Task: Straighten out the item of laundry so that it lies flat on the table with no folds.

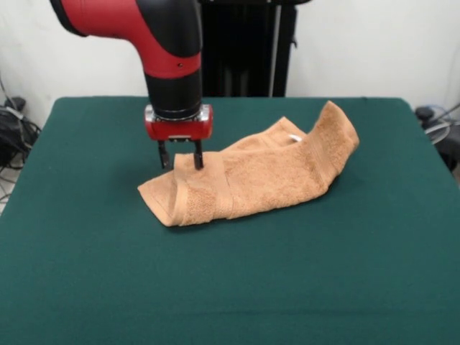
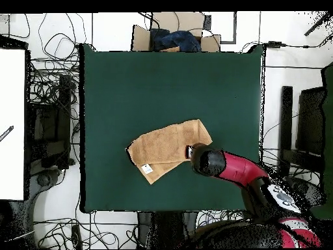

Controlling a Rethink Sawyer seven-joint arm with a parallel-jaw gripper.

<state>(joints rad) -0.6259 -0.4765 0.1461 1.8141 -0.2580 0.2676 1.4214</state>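
Front view, left to right. Cables (image 1: 11, 136) lie off the left edge of the surface (image 1: 230, 287), which is covered in dark green cloth. The red and black arm (image 1: 154, 43) descends from the upper left and ends in the hand (image 1: 180, 159), whose red collar sits directly above two short black fingers (image 1: 198, 154). The fingers stand almost fully apart, pointing straight down, with their tips at the upper left edge of the towel (image 1: 251, 180); whether cloth is pinched between them cannot be told from either view. The peach-orange towel lies near the middle of the surface, folded over on itself into a long, uneven band that runs from lower left to upper right. Its left end is an angular double layer with a woven border band crossing it; its right end rises into a raised, rounded hump. A small white tag (image 1: 295, 138) shows at the upper edge, between the hump and a flatter flap behind it. Further cables (image 1: 438, 126) lie beyond the right edge.

Overhead view, left to right. The towel (image 2: 166, 148) appears as a slanted, roughly four-sided shape slightly below the centre of the surface (image 2: 130, 84), with a white tag (image 2: 147, 168) near its lower left corner. The arm (image 2: 237, 168) reaches in from the lower right and covers the towel's right edge, hiding the hand.
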